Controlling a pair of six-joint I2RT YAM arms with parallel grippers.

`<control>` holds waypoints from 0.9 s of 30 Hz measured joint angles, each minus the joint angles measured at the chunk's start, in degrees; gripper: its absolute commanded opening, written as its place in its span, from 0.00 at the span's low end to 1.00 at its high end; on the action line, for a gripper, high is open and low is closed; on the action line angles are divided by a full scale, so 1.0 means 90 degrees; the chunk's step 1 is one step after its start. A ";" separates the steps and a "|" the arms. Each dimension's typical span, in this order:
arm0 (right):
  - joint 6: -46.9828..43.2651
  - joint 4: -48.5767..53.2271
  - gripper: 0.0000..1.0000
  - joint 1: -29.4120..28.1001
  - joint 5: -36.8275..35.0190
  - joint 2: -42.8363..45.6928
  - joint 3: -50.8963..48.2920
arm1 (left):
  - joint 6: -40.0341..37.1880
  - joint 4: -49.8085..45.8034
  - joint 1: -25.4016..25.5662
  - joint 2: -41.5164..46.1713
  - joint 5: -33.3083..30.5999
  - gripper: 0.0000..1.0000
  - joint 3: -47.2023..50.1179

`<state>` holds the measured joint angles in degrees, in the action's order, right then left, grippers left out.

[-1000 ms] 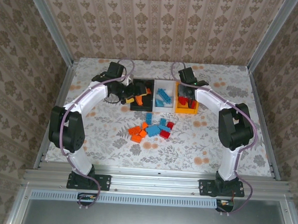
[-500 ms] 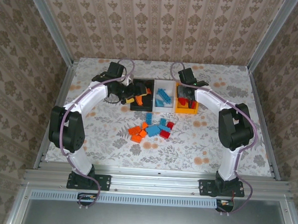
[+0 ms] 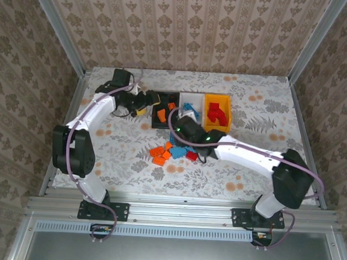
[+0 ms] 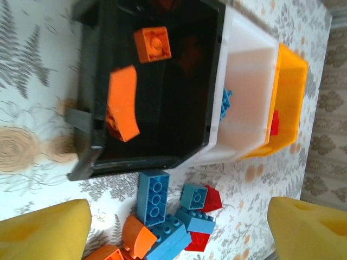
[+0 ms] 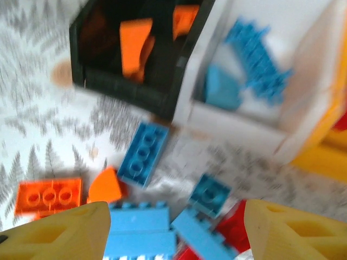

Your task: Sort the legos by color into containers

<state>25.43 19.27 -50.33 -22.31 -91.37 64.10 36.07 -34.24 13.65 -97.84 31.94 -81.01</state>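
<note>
The right end effector (image 5: 173,233), jaws spread and empty, is being held over the loose legos (image 3: 175,152) on the surface, a slanting blue brick (image 5: 142,154) just ahead, the open left end effector (image 4: 176,230) being held farther off by the black bin (image 4: 89,97).

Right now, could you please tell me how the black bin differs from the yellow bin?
The black bin holds orange bricks; the yellow bin holds red bricks. The black bin sits at the left end of the row, the yellow bin at the right end, with the white bin between them. Both are open, rectangular and of like size.
</note>
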 measured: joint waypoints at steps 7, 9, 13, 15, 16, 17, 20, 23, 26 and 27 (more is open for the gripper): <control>0.0476 0.0187 0.77 -0.0333 0.0070 -0.1093 -0.0005 | 0.0146 0.0107 -0.0614 0.0092 -0.0027 0.86 0.0073; 0.0544 0.0194 0.77 -0.0333 0.0136 -0.1231 -0.0002 | 0.0170 0.0107 -0.0580 0.0092 -0.0022 0.86 0.0114; 0.0627 0.0175 0.77 -0.0333 0.0219 -0.1372 0.0136 | 0.0185 0.0104 -0.0427 0.0092 -0.0022 0.86 0.0124; 0.0682 0.0129 0.77 -0.0333 0.0260 -0.1433 0.0163 | 0.0187 0.0102 -0.0372 0.0092 -0.0022 0.86 0.0124; 0.0690 0.0109 0.77 -0.0333 0.0277 -0.1445 0.0177 | 0.0185 0.0104 -0.0357 0.0092 -0.0019 0.86 0.0124; 0.0702 0.0100 0.77 -0.0333 0.0291 -0.1464 0.0194 | 0.0187 0.0102 -0.0352 0.0092 -0.0019 0.86 0.0124; 0.0716 0.0022 0.77 -0.0333 0.0338 -0.1494 0.0211 | 0.0187 0.0102 -0.0352 0.0092 -0.0019 0.86 0.0124; 0.0750 0.0000 0.77 -0.0345 0.0410 -0.1486 0.0209 | 0.0187 0.0104 -0.0352 0.0092 -0.0019 0.86 0.0124; 0.0806 -0.0036 0.77 -0.0345 0.0505 -0.1435 0.0163 | 0.0187 0.0104 -0.0350 0.0092 -0.0017 0.86 0.0124; 0.0835 -0.0080 0.78 -0.0347 0.0532 -0.1394 0.0117 | 0.0187 0.0104 -0.0347 0.0092 -0.0012 0.86 0.0124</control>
<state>32.95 18.55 -53.45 -17.52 -103.92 65.14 37.76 -33.30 10.52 -97.01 31.83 -79.90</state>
